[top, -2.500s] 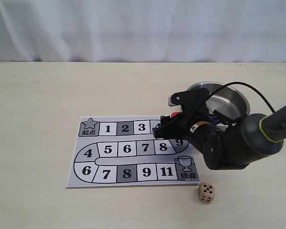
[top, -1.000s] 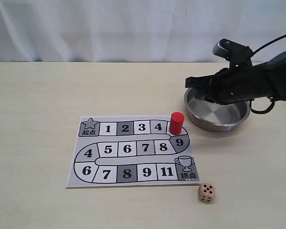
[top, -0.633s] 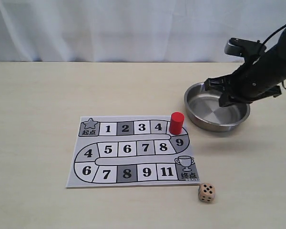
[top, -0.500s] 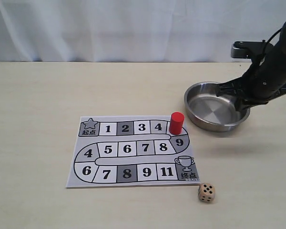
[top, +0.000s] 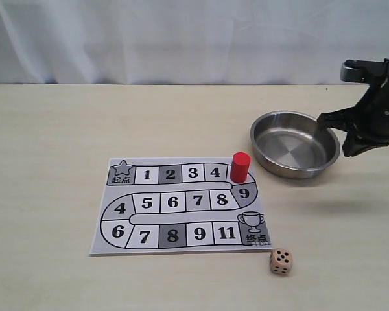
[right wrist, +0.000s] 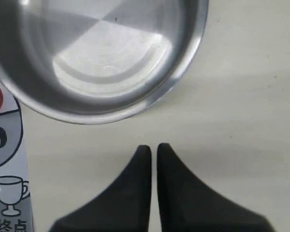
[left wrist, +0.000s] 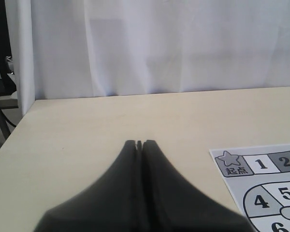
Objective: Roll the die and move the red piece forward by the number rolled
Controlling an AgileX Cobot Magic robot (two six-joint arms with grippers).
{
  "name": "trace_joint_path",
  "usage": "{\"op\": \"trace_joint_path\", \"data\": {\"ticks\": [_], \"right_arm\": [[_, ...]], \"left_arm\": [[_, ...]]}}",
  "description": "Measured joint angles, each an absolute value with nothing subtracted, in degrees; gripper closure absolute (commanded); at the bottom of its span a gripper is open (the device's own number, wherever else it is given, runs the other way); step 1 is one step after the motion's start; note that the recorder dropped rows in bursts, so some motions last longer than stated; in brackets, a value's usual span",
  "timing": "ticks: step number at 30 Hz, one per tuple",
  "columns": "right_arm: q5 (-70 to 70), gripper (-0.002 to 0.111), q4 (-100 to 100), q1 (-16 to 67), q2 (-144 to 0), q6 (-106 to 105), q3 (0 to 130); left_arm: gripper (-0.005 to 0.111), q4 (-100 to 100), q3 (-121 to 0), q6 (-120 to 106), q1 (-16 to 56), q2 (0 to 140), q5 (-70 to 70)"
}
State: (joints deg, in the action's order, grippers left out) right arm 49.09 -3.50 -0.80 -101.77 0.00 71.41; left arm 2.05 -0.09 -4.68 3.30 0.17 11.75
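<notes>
pale wooden table [top: 65, 129] runs back to a white curtain [top: 149, 39], with a paper game board [top: 173, 202] laid flat in front of you. the red piece [top: 240, 167] stands upright on the bend of the track just past the square marked 4, above the 9. the die [top: 281, 261] lies on the table off the board, near the trophy corner, with five pips on the face you can see best. a steel bowl [top: 259, 129] sits empty beside the board.

your right gripper [right wrist: 151, 146] hangs just beyond the bowl's rim, jaws drawn almost together with only a thin slit and nothing between them. your left gripper [left wrist: 140, 143] is pressed together and empty, high up and off to the side of the board.

watch the bowl: a low sweep from there could clip its rim and shove it into the piece. come down on the piece with the jaws that narrow and you would likely topple it. a dragged finger could also shift the loose paper. check which die face is really up before counting.
</notes>
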Motion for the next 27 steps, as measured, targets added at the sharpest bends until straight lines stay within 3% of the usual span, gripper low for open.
{"op": "trace_joint_path", "data": {"ticks": [15, 27], "right_arm": [[49.14, 0.104, 0.00, -3.66, -98.85, -5.31, 65.83], [43.18, 0.104, 0.00, -3.66, -75.97, -6.38, 57.05]], "left_arm": [[0.107, 2.05, -0.09, -4.68, 3.30, 0.17, 11.75], [0.107, 2.05, -0.09, -4.68, 3.30, 0.17, 11.75]]}}
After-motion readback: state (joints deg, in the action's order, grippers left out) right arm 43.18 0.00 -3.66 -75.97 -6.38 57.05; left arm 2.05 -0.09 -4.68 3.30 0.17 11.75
